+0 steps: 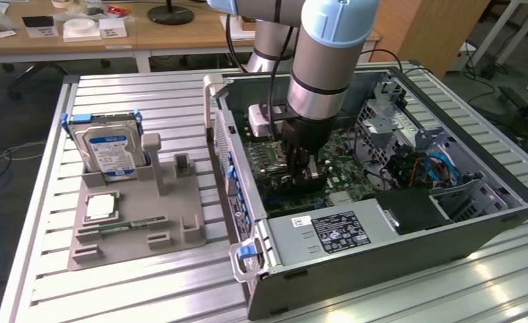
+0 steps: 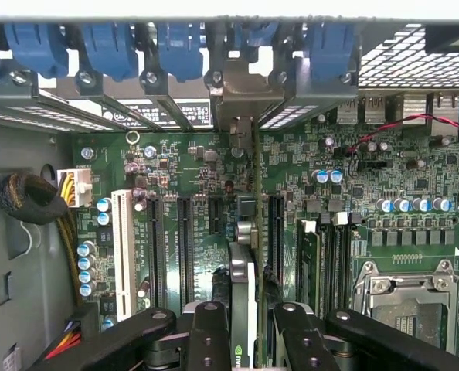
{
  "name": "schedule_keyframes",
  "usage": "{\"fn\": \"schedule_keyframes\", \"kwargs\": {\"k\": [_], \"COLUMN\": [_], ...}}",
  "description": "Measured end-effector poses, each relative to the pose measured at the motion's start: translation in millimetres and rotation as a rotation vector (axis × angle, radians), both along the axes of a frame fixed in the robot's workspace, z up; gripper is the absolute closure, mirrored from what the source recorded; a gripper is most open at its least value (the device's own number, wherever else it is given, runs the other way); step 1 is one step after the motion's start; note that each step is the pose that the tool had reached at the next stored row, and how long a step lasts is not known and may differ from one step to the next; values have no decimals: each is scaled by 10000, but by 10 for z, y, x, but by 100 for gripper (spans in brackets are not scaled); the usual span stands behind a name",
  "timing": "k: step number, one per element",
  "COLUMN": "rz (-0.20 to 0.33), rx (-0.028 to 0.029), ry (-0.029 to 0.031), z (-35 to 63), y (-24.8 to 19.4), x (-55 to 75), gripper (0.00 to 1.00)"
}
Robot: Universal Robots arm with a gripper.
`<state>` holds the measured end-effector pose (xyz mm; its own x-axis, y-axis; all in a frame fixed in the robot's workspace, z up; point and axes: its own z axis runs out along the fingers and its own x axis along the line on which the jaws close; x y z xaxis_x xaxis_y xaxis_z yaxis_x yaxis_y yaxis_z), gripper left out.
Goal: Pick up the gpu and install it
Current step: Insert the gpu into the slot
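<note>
The exterior view looks down from above and off to one side at an aluminium table (image 1: 129, 94), taking in the whole open computer case (image 1: 479, 229) and the grey parts tray (image 1: 138, 235) on the exterior view's left, from a moderate distance. The wrist view sits close inside the case, facing straight onto the motherboard (image 2: 183, 166) past the gripper (image 2: 243, 325). Both views share the motherboard (image 1: 341, 178) and the case's rear slot wall.
</note>
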<state>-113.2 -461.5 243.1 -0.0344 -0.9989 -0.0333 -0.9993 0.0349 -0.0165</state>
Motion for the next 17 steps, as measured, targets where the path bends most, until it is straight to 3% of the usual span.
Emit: {"fn": "schedule_keyframes", "kwargs": {"k": [17], "rz": [0], "rx": [-1], "ry": [-3], "z": [-4], "y": [0], "x": [-13], "gripper": [73]}}
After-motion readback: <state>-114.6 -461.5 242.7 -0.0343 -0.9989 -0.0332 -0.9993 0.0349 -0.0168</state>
